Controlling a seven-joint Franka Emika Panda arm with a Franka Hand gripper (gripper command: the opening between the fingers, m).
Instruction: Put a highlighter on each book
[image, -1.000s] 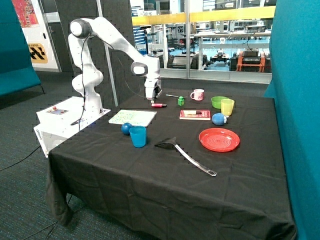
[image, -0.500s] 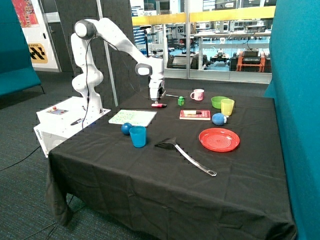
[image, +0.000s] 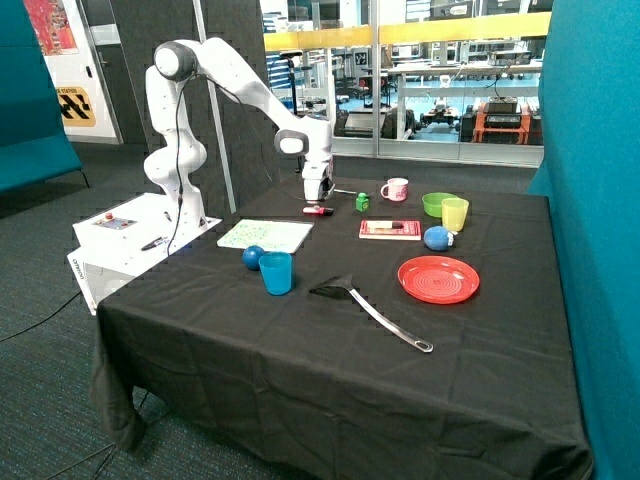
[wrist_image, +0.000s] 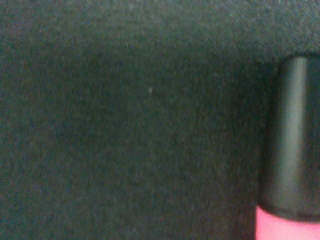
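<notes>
The red highlighter (image: 318, 211) lies on the black cloth between the white green-speckled book (image: 265, 235) and the small red book (image: 390, 229). My gripper (image: 319, 200) hangs straight down, very low over this highlighter. The wrist view shows its black cap (wrist_image: 292, 135) and pink-red body (wrist_image: 287, 226) close up on the cloth. A small pale and dark shape lies on the red book; I cannot tell whether it is the yellow highlighter. Nothing lies on the white book.
A thin pen (image: 345, 191), a green cube (image: 362, 202) and a pink mug (image: 396, 189) are to the right of the gripper. A green bowl (image: 436, 203), yellow cup (image: 455, 214), blue ball (image: 437, 238), red plate (image: 438, 278), spatula (image: 370, 308), blue cup (image: 276, 272) and another blue ball (image: 253, 257) are spread around.
The arm has reached out, and my gripper has moved from beside the white book's far corner towards the mug, ending low over the red highlighter. The highlighter has not moved.
</notes>
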